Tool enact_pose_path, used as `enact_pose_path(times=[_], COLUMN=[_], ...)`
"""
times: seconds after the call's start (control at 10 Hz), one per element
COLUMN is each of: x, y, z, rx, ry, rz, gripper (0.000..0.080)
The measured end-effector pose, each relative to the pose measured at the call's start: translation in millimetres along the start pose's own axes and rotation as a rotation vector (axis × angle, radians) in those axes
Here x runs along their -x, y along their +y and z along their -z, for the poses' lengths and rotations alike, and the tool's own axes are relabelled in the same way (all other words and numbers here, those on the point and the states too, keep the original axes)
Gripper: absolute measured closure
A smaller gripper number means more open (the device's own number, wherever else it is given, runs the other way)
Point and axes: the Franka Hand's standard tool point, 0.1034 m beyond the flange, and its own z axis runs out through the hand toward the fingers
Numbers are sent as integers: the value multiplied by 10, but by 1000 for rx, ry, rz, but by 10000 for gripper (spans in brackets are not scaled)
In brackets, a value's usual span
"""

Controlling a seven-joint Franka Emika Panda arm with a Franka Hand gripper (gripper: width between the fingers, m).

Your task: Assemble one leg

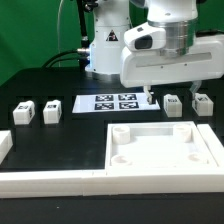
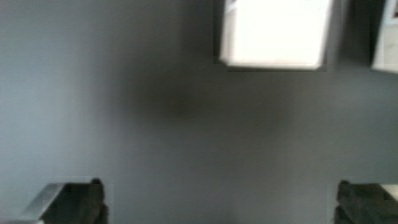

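Observation:
Four small white legs with black tags stand on the dark table: two at the exterior view's left (image 1: 22,113) (image 1: 52,111) and two at its right (image 1: 173,105) (image 1: 203,103). My gripper (image 1: 148,99) hangs low over the table close to the nearer right leg but apart from it. In the wrist view my gripper (image 2: 221,205) is open and empty, its dark fingers (image 2: 71,200) wide apart over bare table. A blurred white block (image 2: 279,35) lies ahead of them, and another (image 2: 386,35) is cut off by the picture's edge.
The large white square panel (image 1: 160,158) with corner sockets lies in front of the right legs. A white L-shaped fence (image 1: 50,185) runs along the front and the exterior view's left. The robot base (image 1: 105,45) stands behind the marker board.

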Motion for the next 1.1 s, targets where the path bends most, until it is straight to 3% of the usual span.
enact_pose_path(times=[0.4,0.6,0.9,1.1], x=[233,267,282,362], y=[-471,-650,-618,-557], z=[-103,-101,-104,-97], rx=[-5,-4,5,33], ry=[-6,-5,-38,-211], rz=[-5,-2,12,27], gripper=[151,151,151,151])
